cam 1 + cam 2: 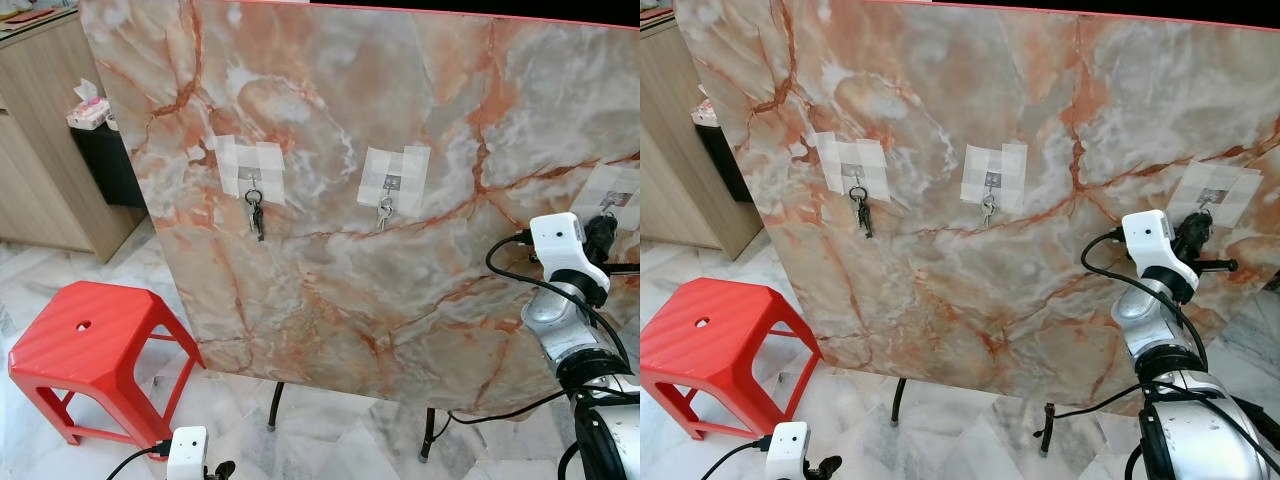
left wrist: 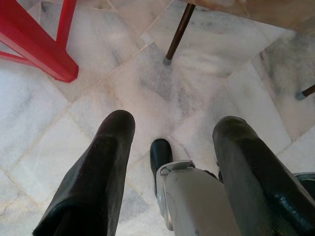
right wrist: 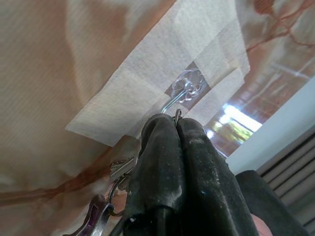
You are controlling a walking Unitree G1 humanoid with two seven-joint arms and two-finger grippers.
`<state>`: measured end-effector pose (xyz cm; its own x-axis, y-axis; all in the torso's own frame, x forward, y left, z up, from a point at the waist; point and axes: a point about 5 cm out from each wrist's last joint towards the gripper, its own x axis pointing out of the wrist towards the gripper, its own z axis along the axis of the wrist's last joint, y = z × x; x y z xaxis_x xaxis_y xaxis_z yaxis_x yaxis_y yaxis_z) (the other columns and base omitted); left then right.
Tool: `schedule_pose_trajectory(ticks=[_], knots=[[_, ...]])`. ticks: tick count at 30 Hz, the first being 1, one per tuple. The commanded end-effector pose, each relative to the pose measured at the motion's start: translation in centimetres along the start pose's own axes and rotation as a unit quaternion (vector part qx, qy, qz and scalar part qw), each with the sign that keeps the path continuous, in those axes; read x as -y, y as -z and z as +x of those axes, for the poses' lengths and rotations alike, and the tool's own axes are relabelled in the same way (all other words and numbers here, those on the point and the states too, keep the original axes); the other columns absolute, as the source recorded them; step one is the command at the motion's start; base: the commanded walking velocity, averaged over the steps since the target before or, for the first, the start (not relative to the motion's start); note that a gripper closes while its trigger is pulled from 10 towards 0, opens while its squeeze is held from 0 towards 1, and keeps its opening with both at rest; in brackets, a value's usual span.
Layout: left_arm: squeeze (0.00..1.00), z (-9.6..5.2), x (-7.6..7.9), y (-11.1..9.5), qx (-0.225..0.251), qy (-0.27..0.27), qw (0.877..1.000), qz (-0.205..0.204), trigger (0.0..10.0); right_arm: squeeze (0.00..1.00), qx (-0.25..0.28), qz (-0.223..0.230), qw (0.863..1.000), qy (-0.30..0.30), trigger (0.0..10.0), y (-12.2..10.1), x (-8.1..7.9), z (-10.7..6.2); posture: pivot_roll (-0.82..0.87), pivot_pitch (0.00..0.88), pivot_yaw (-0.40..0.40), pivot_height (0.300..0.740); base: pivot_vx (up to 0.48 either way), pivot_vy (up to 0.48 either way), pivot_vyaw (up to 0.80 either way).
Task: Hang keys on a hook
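While pinching keys (image 3: 106, 209), right end effector (image 3: 176, 129) meets hook (image 3: 173, 102).

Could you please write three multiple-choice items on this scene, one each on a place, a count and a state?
1. Where is the red stool?
A. on the floor by the marble board's left side
B. on top of the cabinet
C. hanging from a hook

2. How many taped hooks are on the marble board?
A. one
B. three
C. five

3. How is the right tool set?
A. wide open, away from the board
B. shut on the keys at the right hook
C. resting on the stool

Key: 1 A, it stands on the tiles; 2 B, three tape patches each carry a hook; 3 B, its fingers are pressed together on the key ring.
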<state>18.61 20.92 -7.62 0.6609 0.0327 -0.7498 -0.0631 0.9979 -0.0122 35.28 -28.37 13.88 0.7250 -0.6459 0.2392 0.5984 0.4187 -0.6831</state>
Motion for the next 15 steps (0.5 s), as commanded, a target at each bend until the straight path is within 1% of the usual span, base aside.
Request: schedule_pose_trajectory(ticks=[1, 6, 15], knots=[[0.0, 0.06, 0.13, -0.14, 0.001, 0.004, 1.0, 0.0, 10.0, 0.0, 0.004, -0.001, 1.0, 0.003, 10.0, -0.56, 0.32, 0.49, 0.02, 0.0, -0.05, 0.74, 0.0, 0.0, 0.0], [0.0, 0.06, 0.14, -0.16, 0.001, 0.004, 1.0, 0.0, 10.0, 0.0, -0.003, -0.007, 1.0, 0.0, 10.0, -0.15, 0.26, 0.37, 0.01, 0.0, -0.05, 0.74, 0.0, 0.0, 0.0], [0.0, 0.07, 0.14, -0.16, 0.001, 0.003, 1.0, 0.0, 10.0, 0.0, -0.006, -0.008, 1.0, 0.002, 10.0, -0.18, 0.29, 0.42, 0.02, 0.0, -0.049, 0.74, 0.0, 0.0, 0.0]])
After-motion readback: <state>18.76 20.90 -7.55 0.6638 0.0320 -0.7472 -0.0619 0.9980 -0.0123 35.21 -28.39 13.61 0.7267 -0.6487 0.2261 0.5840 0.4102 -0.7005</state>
